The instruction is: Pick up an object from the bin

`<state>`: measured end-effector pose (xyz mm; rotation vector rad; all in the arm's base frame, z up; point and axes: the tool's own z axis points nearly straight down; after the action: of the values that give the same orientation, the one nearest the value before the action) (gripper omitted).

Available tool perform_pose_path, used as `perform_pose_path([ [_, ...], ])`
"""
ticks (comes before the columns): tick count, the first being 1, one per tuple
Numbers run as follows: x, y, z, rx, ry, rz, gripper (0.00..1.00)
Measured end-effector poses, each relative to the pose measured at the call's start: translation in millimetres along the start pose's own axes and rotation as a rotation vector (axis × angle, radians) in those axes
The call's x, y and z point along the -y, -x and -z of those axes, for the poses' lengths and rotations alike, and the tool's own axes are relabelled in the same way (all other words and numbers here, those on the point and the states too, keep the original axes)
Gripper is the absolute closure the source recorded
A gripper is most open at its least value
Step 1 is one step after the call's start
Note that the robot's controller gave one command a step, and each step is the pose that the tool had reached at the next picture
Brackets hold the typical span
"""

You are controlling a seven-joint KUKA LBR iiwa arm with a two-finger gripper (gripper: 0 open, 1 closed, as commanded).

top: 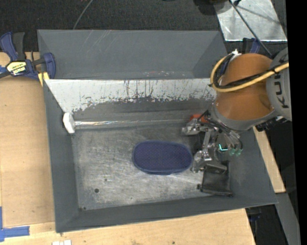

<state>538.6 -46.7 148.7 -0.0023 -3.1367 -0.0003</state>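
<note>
My gripper (194,147) is low in the right part of the bin, fingers pointing left. One fingertip (189,128) lies toward the back and the other (198,164) toward the front, spread apart, so it is open with nothing between them. A dark blue oval pad (162,157) lies flat on the floor in the middle of the bin; its right end is just left of the lower fingertip, close to or touching it. A flat black rectangular thing (215,181) lies right below the gripper, near the front right corner.
A long clear rod with a white end cap (69,122) lies along the foot of the back wall. The left half of the floor is bare scratched metal. The arm's orange cover hangs over the right wall.
</note>
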Motion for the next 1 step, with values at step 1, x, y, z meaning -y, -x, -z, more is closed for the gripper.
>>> perform_pose_path([
  [1,-0.2,2.0,4.2,0.008,-0.001,0.002,1.00],
])
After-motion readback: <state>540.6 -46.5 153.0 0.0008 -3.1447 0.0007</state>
